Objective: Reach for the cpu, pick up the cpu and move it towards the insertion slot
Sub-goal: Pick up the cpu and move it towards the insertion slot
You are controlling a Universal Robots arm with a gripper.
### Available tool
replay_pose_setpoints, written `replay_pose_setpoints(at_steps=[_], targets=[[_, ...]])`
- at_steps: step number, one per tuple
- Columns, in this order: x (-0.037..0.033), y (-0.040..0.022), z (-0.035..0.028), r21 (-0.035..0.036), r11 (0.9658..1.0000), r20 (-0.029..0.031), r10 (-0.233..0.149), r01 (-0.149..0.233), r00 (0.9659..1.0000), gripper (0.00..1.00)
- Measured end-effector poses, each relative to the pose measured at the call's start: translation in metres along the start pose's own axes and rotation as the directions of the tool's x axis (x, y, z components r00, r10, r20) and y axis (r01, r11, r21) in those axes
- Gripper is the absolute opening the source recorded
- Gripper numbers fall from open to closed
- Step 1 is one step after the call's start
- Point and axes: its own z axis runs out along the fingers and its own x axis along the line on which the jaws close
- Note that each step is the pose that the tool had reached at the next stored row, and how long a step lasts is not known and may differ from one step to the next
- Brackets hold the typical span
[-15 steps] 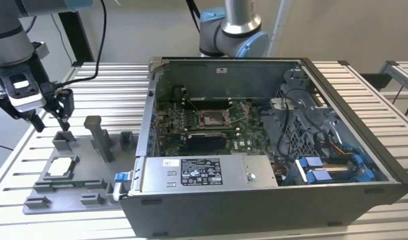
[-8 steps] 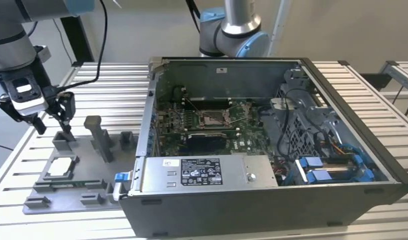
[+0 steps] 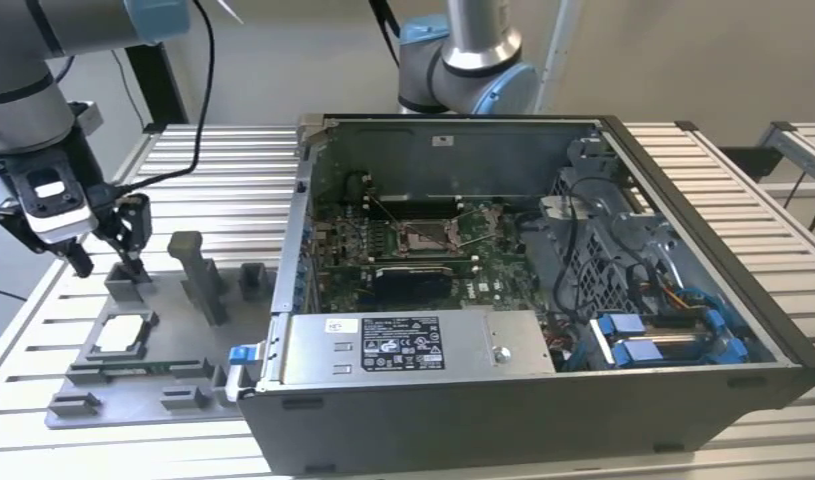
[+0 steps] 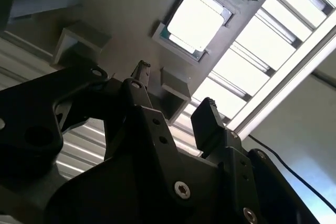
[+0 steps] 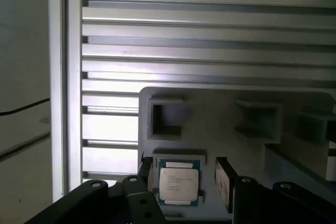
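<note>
The cpu lies ungrasped in its grey fixture pocket on the desk, open empty pincer hovering above it, so pickup and move toward the insertion slot are not yet done.

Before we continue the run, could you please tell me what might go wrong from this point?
The open end effector hovers above the cpu, which sits in a walled pocket of the fixture; the fingers may strike the rim. The case wall stands between it and the insertion slot; a low carry may hit it.
</note>
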Motion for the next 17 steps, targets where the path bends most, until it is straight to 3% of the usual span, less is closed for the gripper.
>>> replay_pose_setpoints(at_steps=[3, 10, 17], targets=[[0.0002, -0.0101, 0.0028, 0.0001, 1.0000, -0.0002, 0.000, 0.000, 1.0000, 1.00], [0.0007, -0.0242, 0.0107, 0.0000, 1.0000, -0.0003, 0.005, -0.005, 1.0000, 1.00], [0.0011, -0.0314, 0.0219, 0.0000, 0.9996, 0.0000, 0.030, -0.030, 0.9996, 1.00]])
